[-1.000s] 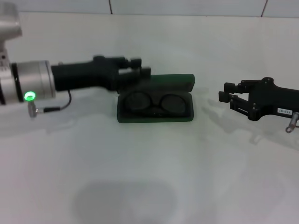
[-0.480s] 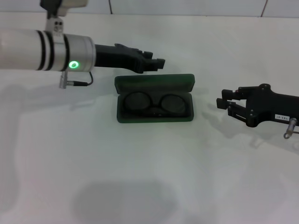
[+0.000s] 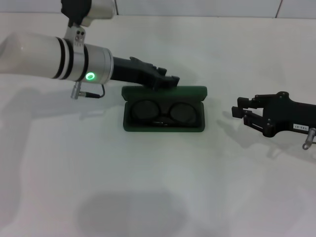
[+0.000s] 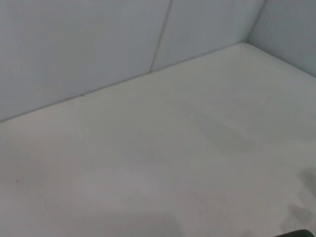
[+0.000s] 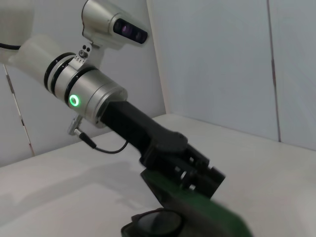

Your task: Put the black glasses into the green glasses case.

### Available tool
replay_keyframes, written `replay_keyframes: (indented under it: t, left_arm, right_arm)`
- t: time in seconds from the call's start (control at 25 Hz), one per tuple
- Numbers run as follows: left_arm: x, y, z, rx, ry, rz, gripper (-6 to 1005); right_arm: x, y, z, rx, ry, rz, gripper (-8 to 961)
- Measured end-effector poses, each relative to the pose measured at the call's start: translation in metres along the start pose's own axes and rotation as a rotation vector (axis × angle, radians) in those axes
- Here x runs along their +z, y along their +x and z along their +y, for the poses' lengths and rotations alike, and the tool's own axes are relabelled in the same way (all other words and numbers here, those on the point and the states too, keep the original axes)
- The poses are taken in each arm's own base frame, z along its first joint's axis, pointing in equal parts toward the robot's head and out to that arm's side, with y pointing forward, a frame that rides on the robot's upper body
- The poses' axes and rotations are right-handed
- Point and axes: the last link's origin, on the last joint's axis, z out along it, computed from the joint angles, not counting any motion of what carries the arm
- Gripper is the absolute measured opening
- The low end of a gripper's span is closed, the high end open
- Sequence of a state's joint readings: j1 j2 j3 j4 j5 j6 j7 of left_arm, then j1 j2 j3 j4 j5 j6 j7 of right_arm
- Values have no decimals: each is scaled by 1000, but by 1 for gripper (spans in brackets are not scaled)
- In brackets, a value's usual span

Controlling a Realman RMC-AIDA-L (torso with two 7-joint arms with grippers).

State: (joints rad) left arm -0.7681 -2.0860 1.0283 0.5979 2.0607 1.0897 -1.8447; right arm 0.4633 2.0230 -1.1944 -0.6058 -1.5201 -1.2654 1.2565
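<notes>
In the middle of the white table [image 3: 158,187] sits the green glasses case [image 3: 164,115], lid up, with the black glasses [image 3: 162,112] lying folded inside its lower tray, lenses side by side. The left pincer [image 3: 167,82] reaches in from the left and hovers at the far edge of the case, right at the raised lid (from the right wrist view its tip sits just against the lid's rim); whether its fingers are spread or closed I cannot tell. The right pincer [image 3: 239,112] hangs low over the table to the right of the case, well apart from it, fingers parted and holding nothing.
</notes>
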Motion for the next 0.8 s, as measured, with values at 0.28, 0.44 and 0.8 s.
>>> replay_keyframes:
  t: [0.28, 0.44, 0.8]
  left_arm:
    - [4, -17, 9, 36, -32, -37, 558]
    - [4, -23, 12, 56, -48, -14, 559]
    - [-19, -24, 35, 185, -224, 224, 562]
  right_arm:
    - [-1, 0, -4, -6, 30, 3, 280]
    - [1, 0, -6, -10, 35, 6, 281]
    - [0, -7, 5, -69, -43, -28, 284]
